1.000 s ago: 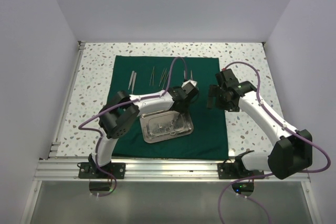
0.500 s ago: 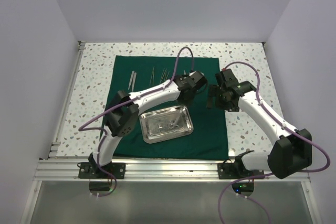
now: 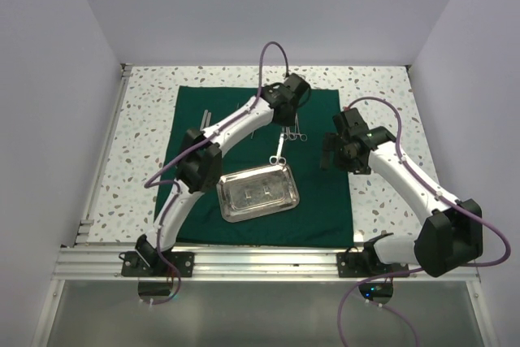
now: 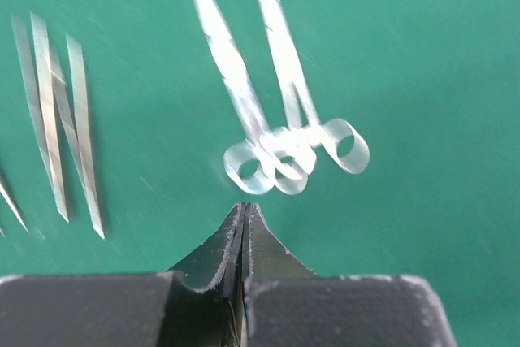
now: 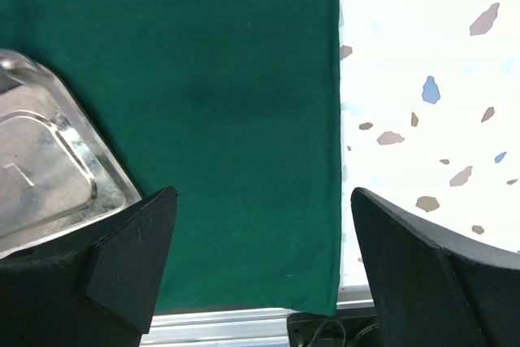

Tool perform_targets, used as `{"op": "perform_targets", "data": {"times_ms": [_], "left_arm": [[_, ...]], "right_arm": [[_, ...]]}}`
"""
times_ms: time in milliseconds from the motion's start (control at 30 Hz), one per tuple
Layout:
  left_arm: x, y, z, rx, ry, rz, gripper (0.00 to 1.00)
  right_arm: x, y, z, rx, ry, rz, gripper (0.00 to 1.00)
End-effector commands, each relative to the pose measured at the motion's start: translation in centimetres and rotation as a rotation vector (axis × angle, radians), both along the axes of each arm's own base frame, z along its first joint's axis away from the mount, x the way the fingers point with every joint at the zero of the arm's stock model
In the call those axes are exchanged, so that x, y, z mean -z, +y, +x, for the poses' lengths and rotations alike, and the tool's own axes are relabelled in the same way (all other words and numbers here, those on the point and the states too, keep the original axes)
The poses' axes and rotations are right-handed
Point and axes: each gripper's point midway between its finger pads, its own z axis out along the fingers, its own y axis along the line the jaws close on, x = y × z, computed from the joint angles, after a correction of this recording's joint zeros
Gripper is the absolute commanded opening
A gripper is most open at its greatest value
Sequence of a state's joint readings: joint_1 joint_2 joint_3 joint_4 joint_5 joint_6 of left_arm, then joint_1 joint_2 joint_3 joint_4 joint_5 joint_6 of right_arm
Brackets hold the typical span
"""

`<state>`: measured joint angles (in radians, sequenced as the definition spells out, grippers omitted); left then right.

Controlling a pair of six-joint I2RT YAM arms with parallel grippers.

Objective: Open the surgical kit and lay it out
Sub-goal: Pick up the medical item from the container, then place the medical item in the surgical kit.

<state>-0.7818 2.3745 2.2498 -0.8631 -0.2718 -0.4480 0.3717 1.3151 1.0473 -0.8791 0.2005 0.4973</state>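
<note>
From the left wrist we see the left gripper (image 4: 244, 213) clenched, its two dark fingers pressed together. It hangs over the dark green cloth wrap (image 4: 406, 79). Just ahead of its tips lie two thin silver ring-handled instruments (image 4: 284, 148), overlapping on the cloth with their rings nearest the fingers. A few slim silver tweezers (image 4: 57, 119) lie to the left, all somewhat blurred. From the right wrist we see the right gripper (image 5: 262, 193) released, jaws spread wide and holding nothing. It hovers above the cloth's right edge where it meets the white speckled table (image 5: 422, 119). One rounded corner of the shiny rectangular steel tray (image 5: 49, 176) shows at the left. From above, we see the cloth spread flat on the table with the tray on its near middle. The instruments lie along its far part under the outstretched left arm, and another silver ring-handled tool (image 3: 279, 149) hangs from the left gripper between that row and the tray.
</note>
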Motion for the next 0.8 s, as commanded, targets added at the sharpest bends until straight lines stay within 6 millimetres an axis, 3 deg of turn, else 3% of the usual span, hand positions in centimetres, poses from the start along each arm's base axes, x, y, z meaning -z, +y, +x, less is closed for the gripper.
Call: {"op": "perform_targets", "data": {"times_ms": [0, 200, 367, 533, 567, 600, 633, 667, 700, 733, 767], "left_arm": [[-1.9, 1.4, 5.8, -0.048, -0.098, -0.091, 0.0], [-1.7, 0.5, 12.1, -0.037, -0.22, -0.263, 0.0], [-2.5, -1.3, 14.5, -0.004, -0.278, -0.379, 0.0], [-2.5, -2.8, 13.3, 0.049, -0.237, -0.454, 0.0], [-3.6, -2.6, 12.7, 0.053, -0.233, -0.45, 0.0], [-2.5, -2.0, 11.7, 0.055, -0.203, -0.418, 0.03], [-5.2, -1.2, 11.2, 0.045, -0.236, -0.417, 0.12], [-5.8, -0.6, 10.4, 0.047, -0.233, -0.411, 0.33], [-3.4, 1.1, 9.1, 0.025, -0.194, -0.346, 0.41], [-6.2, 2.1, 8.4, 0.013, -0.24, -0.35, 0.48], [-4.3, 3.3, 7.0, 0.013, -0.198, -0.305, 0.49]], "right_arm": [[-0.1, -0.9, 0.0, 0.023, -0.017, -0.027, 0.92], [0.3, -1.3, -0.6, 0.021, 0.012, -0.052, 0.92], [0.4, -1.5, -0.9, 0.038, 0.024, -0.059, 0.92], [0.3, -1.4, -1.0, 0.058, 0.02, -0.043, 0.92], [0.4, -1.3, -1.1, 0.059, 0.02, -0.04, 0.92], [0.4, -1.2, -1.0, 0.061, 0.021, -0.036, 0.92], [0.3, -1.1, -1.0, 0.059, 0.017, -0.03, 0.92], [0.1, -1.0, -0.6, 0.058, 0.002, -0.024, 0.93], [0.0, -0.7, -0.5, 0.048, -0.002, -0.011, 0.93], [0.0, -0.5, -0.3, 0.045, -0.005, -0.002, 0.93], [-0.2, -0.3, 0.2, 0.044, -0.018, 0.006, 0.93]]}}
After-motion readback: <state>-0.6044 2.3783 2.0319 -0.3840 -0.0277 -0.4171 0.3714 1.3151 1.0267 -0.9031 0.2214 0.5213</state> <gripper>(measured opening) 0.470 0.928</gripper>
